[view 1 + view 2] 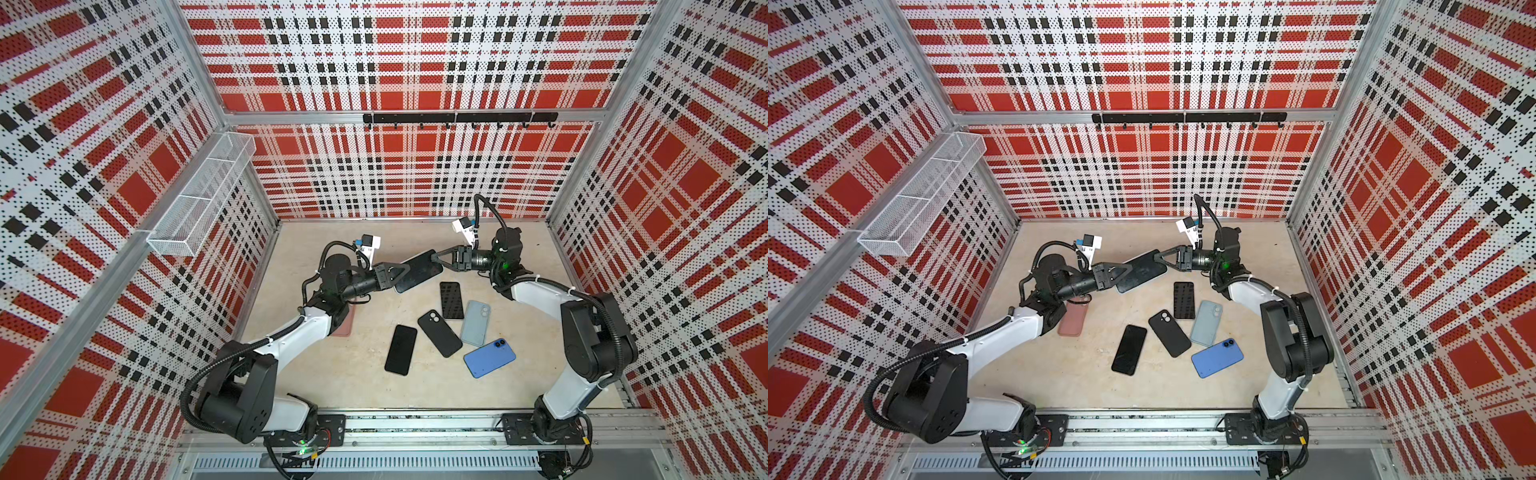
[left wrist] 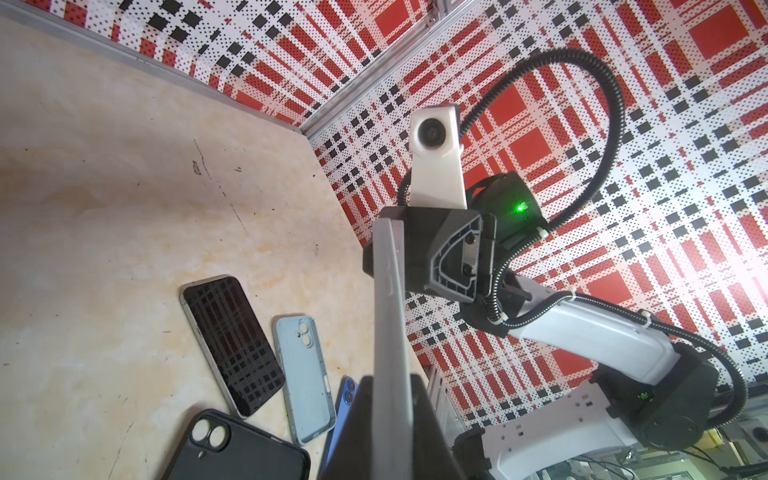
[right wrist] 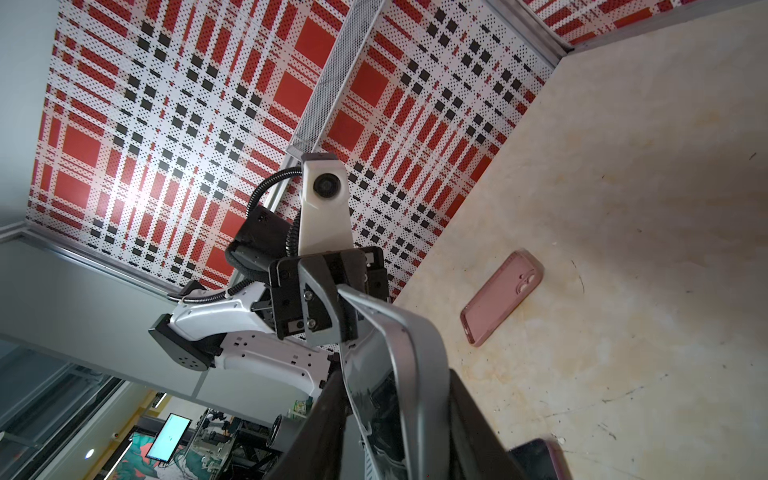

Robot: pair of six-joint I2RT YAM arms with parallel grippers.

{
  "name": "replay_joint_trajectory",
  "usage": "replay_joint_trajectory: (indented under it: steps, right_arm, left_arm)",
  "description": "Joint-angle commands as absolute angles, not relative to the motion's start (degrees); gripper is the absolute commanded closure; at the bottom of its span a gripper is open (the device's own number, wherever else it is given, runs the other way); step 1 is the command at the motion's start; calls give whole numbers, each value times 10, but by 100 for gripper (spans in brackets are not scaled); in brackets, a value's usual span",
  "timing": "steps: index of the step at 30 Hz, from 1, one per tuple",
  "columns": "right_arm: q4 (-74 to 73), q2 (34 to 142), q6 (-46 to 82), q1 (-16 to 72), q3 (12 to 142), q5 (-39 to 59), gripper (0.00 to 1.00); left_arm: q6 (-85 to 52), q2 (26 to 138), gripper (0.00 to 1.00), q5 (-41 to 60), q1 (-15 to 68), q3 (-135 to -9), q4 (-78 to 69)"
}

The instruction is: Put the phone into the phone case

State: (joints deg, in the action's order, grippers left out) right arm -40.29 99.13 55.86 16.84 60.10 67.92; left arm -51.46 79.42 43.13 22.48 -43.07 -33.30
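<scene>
The phone (image 1: 417,271) is a thin, round-cornered slab with a glossy dark face. It sits in a matte grey case (image 3: 415,353) whose rim looks curved in the right wrist view. It hangs clear of the mottled beige table (image 1: 340,374), just behind and to the left of the flat black-screened phone (image 1: 451,300) that mirrors the plaid walls. Its long axis runs diagonally, near-left to far-right in both top views, with the broad face up. The left gripper (image 1: 405,273) is clamped on its nearer end. The right gripper (image 1: 434,257) straddles the far corner; whether its fingers press or stand clear, I cannot tell.
</scene>
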Motion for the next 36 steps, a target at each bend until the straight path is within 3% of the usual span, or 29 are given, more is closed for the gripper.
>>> replay_joint_trajectory:
  steps: [1,10,26,31,36]
  right_arm:
    - [-540,1013,626,171,626,682,61]
    - [-610,1038,671,171,634,676,63]
    - [-559,1031,612,171,630,666,91]
    - [-443,995,499,171,629,643,91]
    - [-263,920,339,171,626,549,69]
  left_arm:
    - [-525,786,92,433,234,-428,-349]
    - [-530,800,93,430,252,-441,-349]
    - [-535,818,94,424,257,-454,-349]
    - [-538,818,94,419,258,-454,-350]
    - [-542,815,94,399,255,-451,-343]
